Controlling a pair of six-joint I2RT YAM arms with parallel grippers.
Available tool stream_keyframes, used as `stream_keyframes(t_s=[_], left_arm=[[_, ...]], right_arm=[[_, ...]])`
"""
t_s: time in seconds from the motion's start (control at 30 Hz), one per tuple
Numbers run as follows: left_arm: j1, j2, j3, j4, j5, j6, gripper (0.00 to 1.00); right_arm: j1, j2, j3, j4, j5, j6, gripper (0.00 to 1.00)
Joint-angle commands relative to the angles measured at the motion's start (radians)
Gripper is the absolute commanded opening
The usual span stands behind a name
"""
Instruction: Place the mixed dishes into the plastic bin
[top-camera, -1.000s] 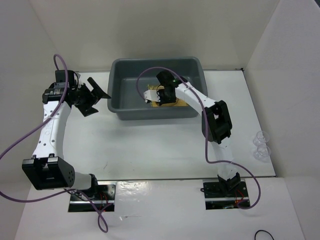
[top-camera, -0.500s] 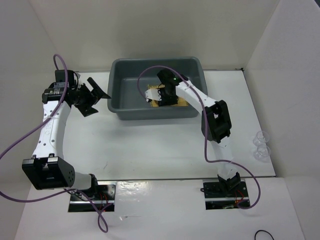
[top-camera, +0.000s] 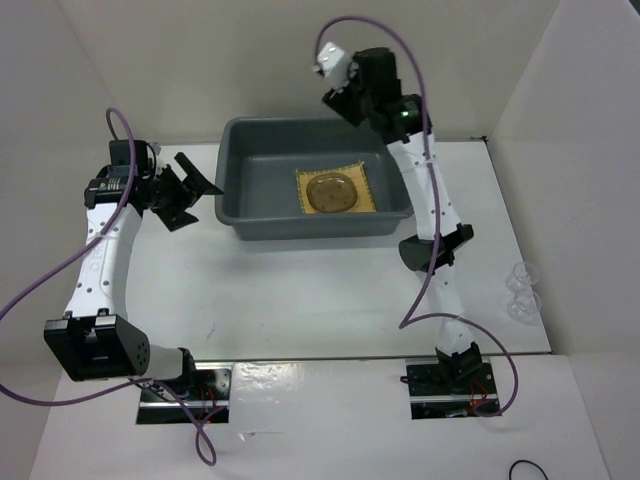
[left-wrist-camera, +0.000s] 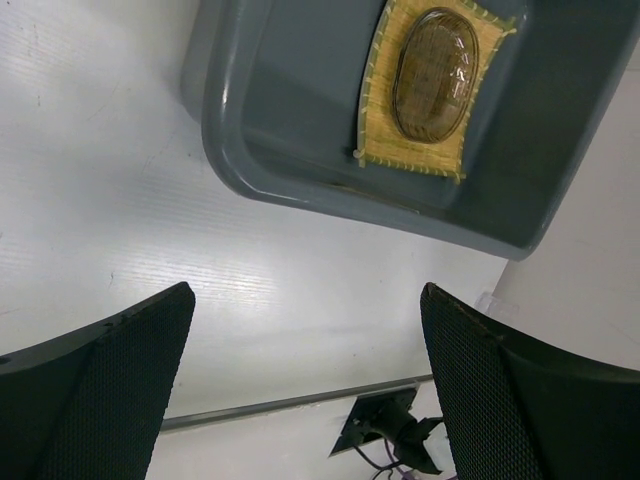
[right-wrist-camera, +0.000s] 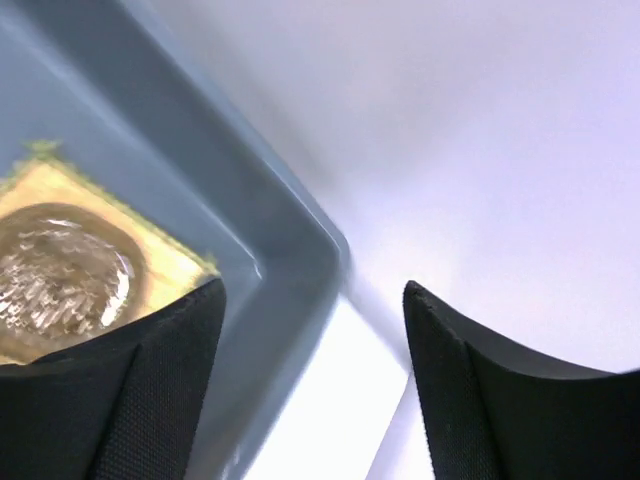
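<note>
Right tool (right-wrist-camera: 312, 292) has lifted up out of the plastic bin (top-camera: 300, 228), jaws now apart and empty. Clear dish (top-camera: 331, 192) lies on yellow mat (top-camera: 364, 178) inside the bin: delivered. Clear cups (top-camera: 522, 290) still wait at right edge of white counter (top-camera: 300, 290). Left tool (left-wrist-camera: 305, 298) wide, beside bin. White walls enclose.

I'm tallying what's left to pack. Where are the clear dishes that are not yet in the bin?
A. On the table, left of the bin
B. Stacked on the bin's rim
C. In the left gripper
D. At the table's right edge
D: the loose clear dishes stand at the right edge of the table, apart from the plastic bin, where another dish lies on the yellow mat.
</note>
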Motion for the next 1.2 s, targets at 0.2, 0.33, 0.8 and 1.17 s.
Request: stream_keyframes(t_s=[0.2,0.33,0.8,1.17], left_arm=[[0.006,-0.002,0.0,0.099,0.068,0.025,1.0],[0.006,0.05,-0.011,0.11,0.103,0.048,1.0],[-0.003,0.141,0.078,0.07,0.123,0.086,1.0],[-0.003,0.054,-0.014,0.07,0.123,0.075,1.0]], right_arm=[[-0.462,-0.109,-0.364,-0.274,0.329,0.495,0.64],[-0.611,-0.27,-0.622,-0.274,0.266,0.495,0.68],[-0.723,-0.709,-1.735,0.157,0.335,0.453,0.67],[-0.826,-0.688,-1.832,0.294,0.32,0.375,0.66]])
